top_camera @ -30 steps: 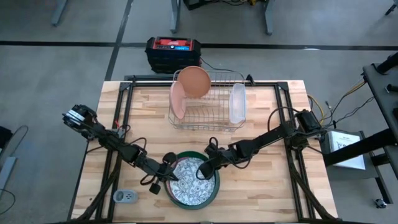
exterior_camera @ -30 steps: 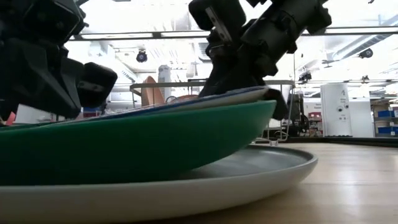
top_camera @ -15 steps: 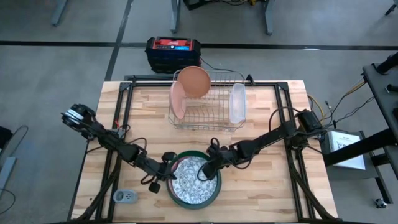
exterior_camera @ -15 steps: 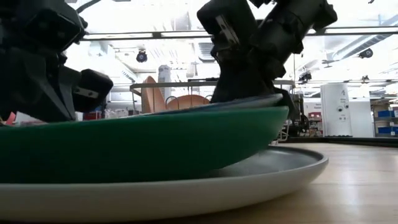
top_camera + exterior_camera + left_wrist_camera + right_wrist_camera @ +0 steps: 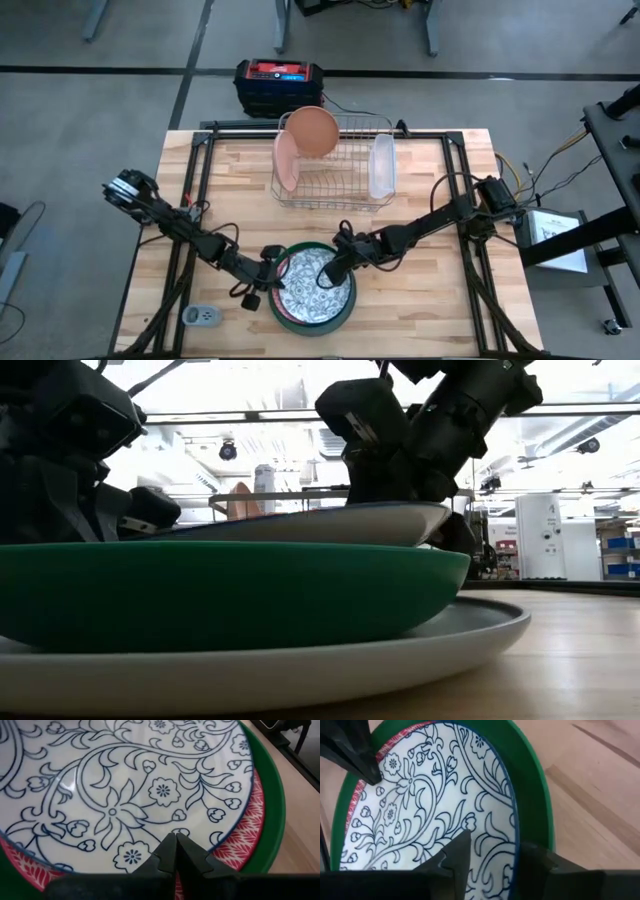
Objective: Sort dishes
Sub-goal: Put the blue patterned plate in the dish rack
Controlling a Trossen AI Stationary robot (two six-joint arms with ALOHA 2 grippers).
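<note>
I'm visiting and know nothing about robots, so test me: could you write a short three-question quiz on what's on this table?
1. True or false: the blue-and-white floral plate lies on top of the stack.
2. What colour is the plate directly above the large pale grey plate?
3. Where do the terracotta-pink plates stand? A) in the wire rack B) on the floor C) under the stack

Key: 1 true: the left gripper touches it and the right gripper is closing on its rim. 2 dark green. 3 A.

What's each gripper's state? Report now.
Left gripper: shut, tips against the blue-and-white plate.
Right gripper: partly open, closing on that plate's rim.
</note>
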